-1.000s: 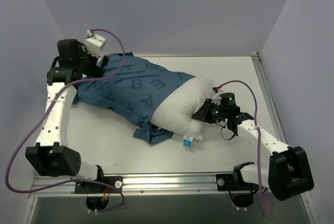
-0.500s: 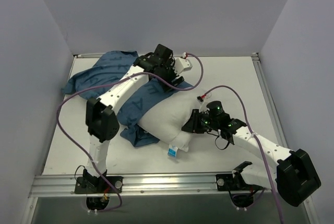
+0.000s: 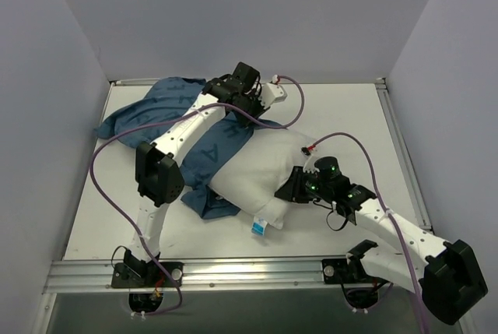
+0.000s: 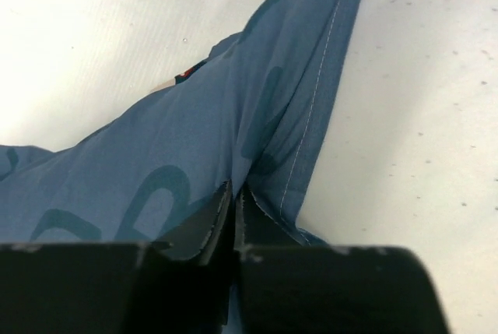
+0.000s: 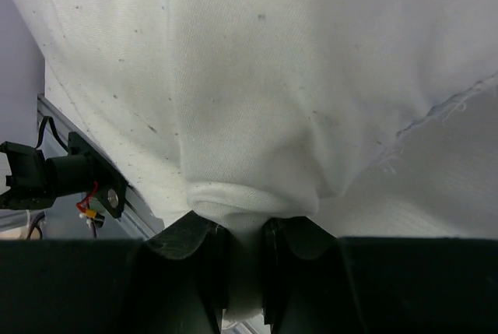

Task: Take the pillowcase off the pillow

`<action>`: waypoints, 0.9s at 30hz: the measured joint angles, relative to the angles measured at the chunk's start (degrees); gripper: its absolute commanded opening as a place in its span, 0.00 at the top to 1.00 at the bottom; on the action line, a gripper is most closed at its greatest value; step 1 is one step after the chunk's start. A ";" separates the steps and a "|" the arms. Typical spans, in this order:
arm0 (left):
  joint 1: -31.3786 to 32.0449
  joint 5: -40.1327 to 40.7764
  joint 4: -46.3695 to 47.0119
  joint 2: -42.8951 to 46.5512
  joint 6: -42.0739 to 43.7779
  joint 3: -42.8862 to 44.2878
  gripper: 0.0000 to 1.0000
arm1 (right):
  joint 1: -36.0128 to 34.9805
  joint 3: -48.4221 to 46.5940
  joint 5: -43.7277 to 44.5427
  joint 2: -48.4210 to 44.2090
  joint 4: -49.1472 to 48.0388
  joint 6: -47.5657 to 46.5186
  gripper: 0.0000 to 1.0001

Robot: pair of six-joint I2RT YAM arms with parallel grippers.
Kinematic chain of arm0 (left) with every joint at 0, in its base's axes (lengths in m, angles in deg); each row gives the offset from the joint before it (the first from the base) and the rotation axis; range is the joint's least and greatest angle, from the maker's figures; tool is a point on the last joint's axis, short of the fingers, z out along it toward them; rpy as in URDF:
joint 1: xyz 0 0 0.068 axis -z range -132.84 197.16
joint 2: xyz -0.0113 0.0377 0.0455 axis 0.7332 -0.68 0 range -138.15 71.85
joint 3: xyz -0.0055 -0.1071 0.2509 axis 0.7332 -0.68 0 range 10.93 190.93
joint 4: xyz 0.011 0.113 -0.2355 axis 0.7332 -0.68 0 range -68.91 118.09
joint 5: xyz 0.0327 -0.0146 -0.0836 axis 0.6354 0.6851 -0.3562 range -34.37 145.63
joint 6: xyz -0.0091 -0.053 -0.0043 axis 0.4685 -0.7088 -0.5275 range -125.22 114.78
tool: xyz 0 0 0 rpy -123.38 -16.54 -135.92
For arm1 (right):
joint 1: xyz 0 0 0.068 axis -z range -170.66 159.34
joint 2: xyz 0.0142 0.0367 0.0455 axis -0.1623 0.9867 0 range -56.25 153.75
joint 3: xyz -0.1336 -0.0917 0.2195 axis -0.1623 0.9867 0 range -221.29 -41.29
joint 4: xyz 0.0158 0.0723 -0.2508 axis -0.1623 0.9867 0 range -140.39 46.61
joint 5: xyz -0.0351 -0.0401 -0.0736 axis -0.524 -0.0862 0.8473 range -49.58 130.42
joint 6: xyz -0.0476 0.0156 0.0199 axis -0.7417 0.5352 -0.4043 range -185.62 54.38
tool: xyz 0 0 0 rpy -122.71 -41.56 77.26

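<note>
The blue letter-printed pillowcase lies bunched from the far left corner across to the plain white pillow, still covering the pillow's left end. A small blue-and-white tag shows at the pillow's near corner. My left gripper sits at the pillowcase's far edge beside the pillow. In the left wrist view it is shut on a fold of the pillowcase. My right gripper is at the pillow's right end, shut on a pinch of white pillow fabric between its fingers.
The white table is enclosed by grey walls at the left, back and right. A metal rail runs along the near edge with both arm bases. Purple cables loop over the left arm and above the right arm.
The left arm swung from the far left corner to the middle and shut on the pillowcase edge. The pillowcase spread left. The pillow and right gripper shifted slightly nearer and left.
</note>
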State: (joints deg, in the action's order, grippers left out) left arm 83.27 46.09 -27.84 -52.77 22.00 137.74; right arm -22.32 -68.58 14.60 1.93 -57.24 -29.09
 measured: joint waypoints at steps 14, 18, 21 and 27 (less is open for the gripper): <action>-12.04 12.17 -0.26 -13.05 -8.44 19.02 0.98 | 0.13 -1.77 4.72 -4.87 7.87 2.56 1.00; -17.92 11.76 0.09 -15.12 -9.07 15.89 0.98 | 0.28 -2.23 7.43 -7.21 6.86 4.22 1.00; -21.94 9.60 -0.44 -14.91 -9.57 15.04 0.98 | 1.05 -2.23 7.67 -7.10 5.99 5.07 1.00; -27.78 0.24 -1.92 -9.70 -9.90 9.66 0.31 | 4.20 -2.51 5.77 -3.02 3.45 5.75 1.00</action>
State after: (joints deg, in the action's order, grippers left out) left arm 55.49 46.33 -29.76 -62.47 12.10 147.40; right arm -18.12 -71.09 20.37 -1.09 -53.78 -23.34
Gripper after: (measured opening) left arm 0.277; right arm 0.165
